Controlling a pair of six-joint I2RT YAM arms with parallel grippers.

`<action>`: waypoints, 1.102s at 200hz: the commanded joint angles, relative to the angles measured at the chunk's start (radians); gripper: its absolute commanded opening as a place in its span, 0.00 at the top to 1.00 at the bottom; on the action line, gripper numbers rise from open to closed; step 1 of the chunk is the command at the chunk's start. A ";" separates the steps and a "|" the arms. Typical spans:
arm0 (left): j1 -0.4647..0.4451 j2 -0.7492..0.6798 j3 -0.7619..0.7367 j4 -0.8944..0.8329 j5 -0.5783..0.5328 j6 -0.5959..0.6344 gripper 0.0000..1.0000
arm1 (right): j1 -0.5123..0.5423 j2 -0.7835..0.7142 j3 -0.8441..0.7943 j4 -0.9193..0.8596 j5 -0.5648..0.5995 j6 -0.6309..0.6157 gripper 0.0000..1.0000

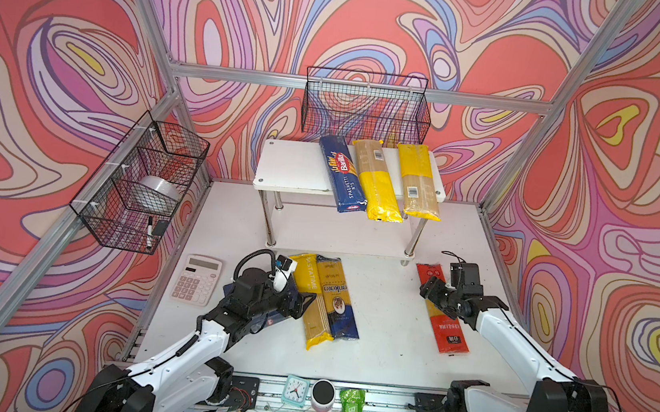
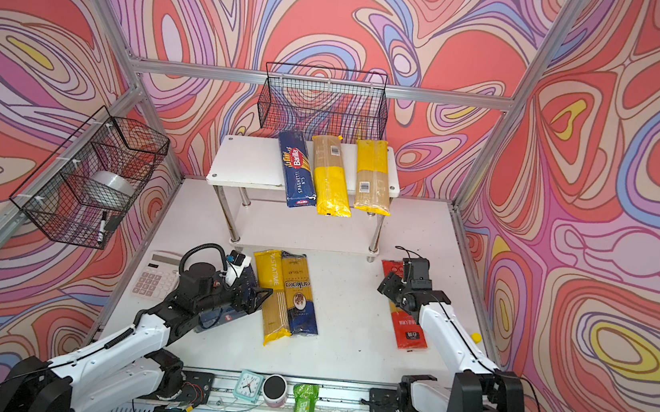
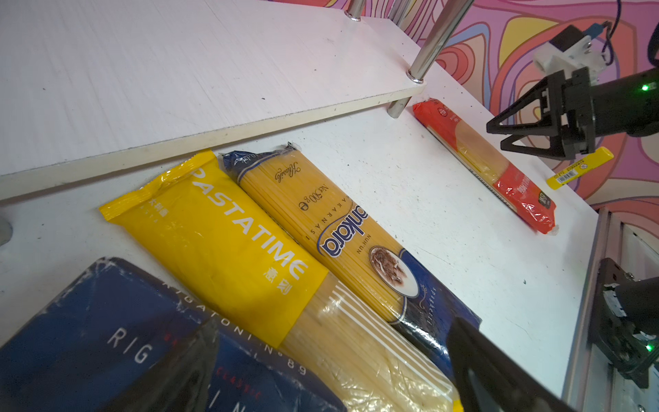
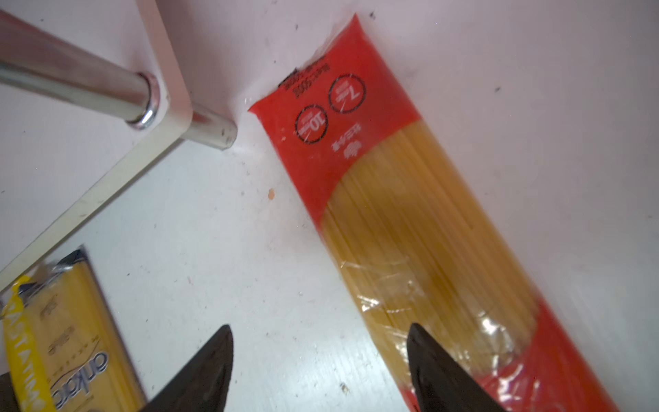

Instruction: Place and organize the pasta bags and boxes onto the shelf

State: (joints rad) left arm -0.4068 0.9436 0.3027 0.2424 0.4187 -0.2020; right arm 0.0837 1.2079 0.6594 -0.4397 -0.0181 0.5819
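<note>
Down on the table's right side, the red bag (image 4: 410, 214) lies flat just beside the front leg of the shelf (image 1: 294, 170), and the right gripper (image 4: 319, 331) hovers over it, jaws spread and empty, one fingertip above the clear window rather than outside it. Drop like that and it likely jabs the brittle strands or skids the slick film away! Across the table the left gripper (image 3: 331, 331) is spread too, empty above the rigatoni box (image 3: 107, 321), while the spaghetti box (image 1: 342, 175) overhangs the top board, easily knocked off.
</note>
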 commanded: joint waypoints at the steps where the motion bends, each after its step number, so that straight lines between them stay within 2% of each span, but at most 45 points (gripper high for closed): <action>1: -0.005 -0.015 -0.010 0.003 0.003 0.015 0.00 | -0.028 0.071 0.037 -0.030 0.106 -0.051 0.19; 14: -0.004 -0.017 -0.010 0.001 0.002 0.015 0.00 | -0.045 0.093 0.052 -0.018 0.097 -0.059 0.19; 24: -0.004 -0.017 -0.010 0.004 0.003 0.014 0.00 | -0.054 0.097 0.058 -0.012 0.098 -0.055 0.14; 47: -0.004 -0.006 -0.010 0.012 0.012 0.012 0.00 | -0.095 0.094 0.060 0.000 0.068 -0.051 0.14; 86: -0.004 -0.006 -0.008 0.011 0.015 0.012 0.00 | -0.262 0.112 -0.009 0.081 -0.125 -0.047 0.14; 133: -0.005 -0.011 -0.010 0.008 0.012 0.014 0.00 | -0.263 0.091 -0.061 0.110 -0.200 -0.027 0.11; 171: -0.005 -0.006 -0.008 0.012 0.013 0.013 0.00 | -0.260 0.041 -0.116 0.083 -0.319 -0.026 0.05; 199: -0.004 0.006 -0.007 0.017 0.016 0.012 0.00 | -0.253 -0.049 -0.183 0.127 -0.422 0.047 0.05; 220: -0.005 0.010 -0.005 0.015 0.018 0.012 0.00 | -0.218 -0.091 -0.153 0.032 -0.365 0.033 0.05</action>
State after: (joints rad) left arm -0.4068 0.9463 0.3027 0.2432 0.4229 -0.2020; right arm -0.1707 1.1622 0.4938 -0.3336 -0.3538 0.5938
